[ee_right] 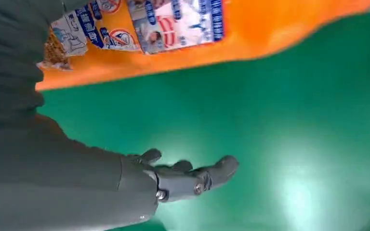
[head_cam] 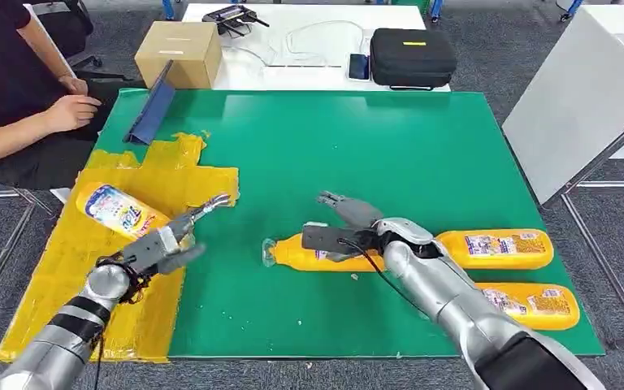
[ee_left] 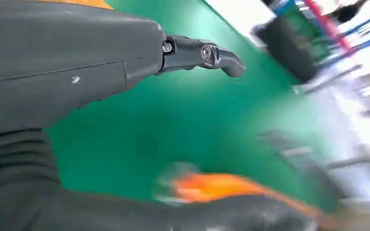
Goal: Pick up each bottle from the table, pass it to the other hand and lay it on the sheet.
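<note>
Item: our right hand (head_cam: 343, 221) spread, ungrasping, over orange bottle (head_cam: 325, 253) on green table (head_cam: 390, 154); left hand (head_cam: 171, 242) empty above yellow sheet (head_cam: 162, 175); risk: round bottle rolling off.

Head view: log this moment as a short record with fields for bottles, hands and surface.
surface: green table mat with a yellow sheet at the robot's left
on sheet: one orange plastic bottle, lying
on mat: three orange bottles lying, middle, far right, near right
left hand: open, beside the sheet bottle
right hand: open, over the middle bottle
</note>
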`<state>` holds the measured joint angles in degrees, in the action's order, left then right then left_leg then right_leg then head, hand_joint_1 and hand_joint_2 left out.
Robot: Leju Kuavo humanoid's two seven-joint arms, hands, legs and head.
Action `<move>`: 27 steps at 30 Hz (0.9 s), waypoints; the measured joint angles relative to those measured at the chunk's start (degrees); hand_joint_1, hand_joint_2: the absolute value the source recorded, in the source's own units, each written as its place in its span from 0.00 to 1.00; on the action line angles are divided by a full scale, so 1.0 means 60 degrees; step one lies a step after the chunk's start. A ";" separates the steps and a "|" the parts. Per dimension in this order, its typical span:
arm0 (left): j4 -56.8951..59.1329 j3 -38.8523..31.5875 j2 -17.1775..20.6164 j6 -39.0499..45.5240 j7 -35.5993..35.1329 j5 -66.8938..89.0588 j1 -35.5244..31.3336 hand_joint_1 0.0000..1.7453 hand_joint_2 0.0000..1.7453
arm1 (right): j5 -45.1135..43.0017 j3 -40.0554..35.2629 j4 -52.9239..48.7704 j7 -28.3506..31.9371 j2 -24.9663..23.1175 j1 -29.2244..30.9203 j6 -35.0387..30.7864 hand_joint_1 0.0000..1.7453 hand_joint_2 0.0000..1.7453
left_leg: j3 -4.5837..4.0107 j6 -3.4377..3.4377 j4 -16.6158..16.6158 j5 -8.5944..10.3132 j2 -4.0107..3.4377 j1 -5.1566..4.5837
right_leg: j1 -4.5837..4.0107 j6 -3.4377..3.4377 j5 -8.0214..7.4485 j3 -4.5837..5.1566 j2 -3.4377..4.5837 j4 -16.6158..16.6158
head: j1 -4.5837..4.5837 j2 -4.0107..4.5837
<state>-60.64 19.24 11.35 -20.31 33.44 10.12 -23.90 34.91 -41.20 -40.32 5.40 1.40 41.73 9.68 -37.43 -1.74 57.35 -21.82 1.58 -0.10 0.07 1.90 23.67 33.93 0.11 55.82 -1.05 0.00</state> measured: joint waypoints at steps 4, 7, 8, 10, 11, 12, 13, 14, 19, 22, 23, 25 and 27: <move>-0.0855 -0.0738 -0.0300 -0.0334 -0.0313 -0.1071 0.0235 0.00 0.00 | 0.0018 -0.0229 0.0608 0.0120 0.0048 0.0159 0.0397 0.00 1.00 | 0.0001 0.0000 0.0001 0.0000 0.0000 0.0000 | 0.0000 0.0000 0.0000 0.0000 0.0000 -0.0002 | 0.0004 0.0000; -0.1095 -0.1131 -0.0347 -0.0359 -0.0229 -0.1206 0.0365 0.00 0.00 | -0.0026 -0.0404 0.0753 0.0138 0.0201 0.0195 0.0769 0.00 1.00 | 0.0004 0.0000 0.0000 0.0000 0.0001 0.0002 | -0.0001 0.0000 0.0000 0.0001 0.0000 -0.0002 | 0.0000 0.0000; -0.1098 -0.1237 -0.0365 -0.0414 -0.0196 -0.1275 0.0392 0.00 0.00 | -0.0022 -0.0481 0.0782 0.0138 0.0266 0.0223 0.0918 0.00 1.00 | 0.0007 0.0001 0.0000 0.0000 0.0002 0.0002 | -0.0001 0.0000 0.0000 -0.0002 -0.0001 -0.0002 | 0.0000 0.0000; -0.1102 -0.1393 -0.0423 -0.0549 -0.0192 -0.1410 0.0403 0.00 0.00 | -0.0015 -0.0645 0.0811 0.0138 0.0313 0.0267 0.1155 0.00 1.00 | 0.0010 0.0001 0.0000 0.0002 0.0004 0.0004 | -0.0002 -0.0001 0.0001 -0.0004 -0.0001 -0.0001 | 0.0000 0.0000; -0.1102 -0.1433 -0.0464 -0.0563 -0.0214 -0.1443 0.0394 0.00 0.00 | -0.0007 -0.0707 0.0819 0.0127 0.0332 0.0289 0.1199 0.00 1.00 | 0.0011 0.0001 0.0000 0.0002 0.0003 0.0004 | -0.0001 0.0000 0.0001 -0.0007 -0.0001 -0.0001 | 0.0004 0.0000; -0.1113 -0.1477 -0.0482 -0.0571 -0.0262 -0.1475 0.0389 0.00 0.00 | -0.0007 -0.0769 0.0833 0.0080 0.0339 0.0308 0.1246 0.00 1.00 | 0.0012 0.0000 0.0000 0.0002 0.0001 0.0004 | -0.0001 0.0000 0.0000 -0.0010 0.0000 -0.0001 | 0.0000 0.0000; -0.1113 -0.1531 -0.0507 -0.0570 -0.0287 -0.1490 0.0390 0.00 0.00 | -0.0014 -0.0815 0.0847 0.0040 0.0353 0.0325 0.1260 0.00 1.00 | 0.0016 0.0000 0.0000 0.0002 -0.0007 0.0003 | -0.0001 0.0000 0.0000 -0.0009 0.0001 -0.0001 | 0.0004 0.0000; -0.1113 -0.1553 -0.0532 -0.0560 -0.0309 -0.1497 0.0396 0.00 0.00 | -0.0022 -0.0849 0.0855 0.0003 0.0375 0.0329 0.1279 0.00 1.00 | 0.0016 0.0000 0.0000 0.0002 -0.0009 0.0002 | 0.0000 0.0000 -0.0001 -0.0010 0.0001 -0.0002 | 0.0000 0.0000; -0.1062 -0.1666 -0.0569 -0.0541 -0.0134 -0.1523 0.0388 0.00 0.00 | -0.0131 -0.1228 0.1030 0.0281 0.0580 0.0486 0.1690 1.00 1.00 | 0.0022 0.0000 0.0002 0.0002 0.0003 0.0002 | 0.0000 0.0001 -0.0001 -0.0017 -0.0002 -0.0005 | 0.0000 0.0000; -0.0985 -0.1666 -0.0576 -0.0548 -0.0025 -0.1519 0.0377 0.00 0.00 | -0.0244 -0.1490 0.1081 0.0484 0.0699 0.0581 0.1916 1.00 1.00 | 0.0027 0.0000 0.0002 0.0002 0.0000 0.0002 | 0.0000 0.0001 -0.0001 -0.0021 -0.0001 -0.0005 | 0.0000 0.0000; -0.0974 -0.1666 -0.0584 -0.0552 -0.0028 -0.1523 0.0359 0.00 0.00 | -0.0302 -0.1573 0.1081 0.0466 0.0725 0.0608 0.1989 1.00 1.00 | 0.0029 0.0000 0.0002 0.0002 0.0000 0.0002 | 0.0000 0.0001 -0.0001 -0.0022 -0.0001 -0.0005 | 0.0000 0.0000; -0.0945 -0.1666 -0.0605 -0.0549 -0.0036 -0.1523 0.0338 0.00 0.00 | -0.0397 -0.1723 0.1081 0.0437 0.0813 0.0640 0.2051 1.00 1.00 | 0.0034 0.0000 0.0002 0.0002 0.0001 0.0002 | 0.0000 0.0001 -0.0001 -0.0030 -0.0001 -0.0005 | 0.0000 0.0000; -0.0909 -0.1670 -0.0605 -0.0560 -0.0036 -0.1552 0.0341 0.00 0.00 | -0.0455 -0.1825 0.1081 0.0437 0.0892 0.0666 0.2058 1.00 1.00 | 0.0037 0.0000 0.0002 0.0002 0.0004 0.0002 | 0.0000 0.0001 -0.0001 -0.0034 -0.0002 -0.0005 | 0.0000 0.0000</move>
<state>-66.10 9.22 7.72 -23.67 33.22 0.81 -21.85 32.17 -52.15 -33.83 8.02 6.75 45.73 22.03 -37.21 -1.74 57.36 -21.81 1.61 -0.09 0.07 1.91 23.66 33.72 0.09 55.79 -1.05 0.00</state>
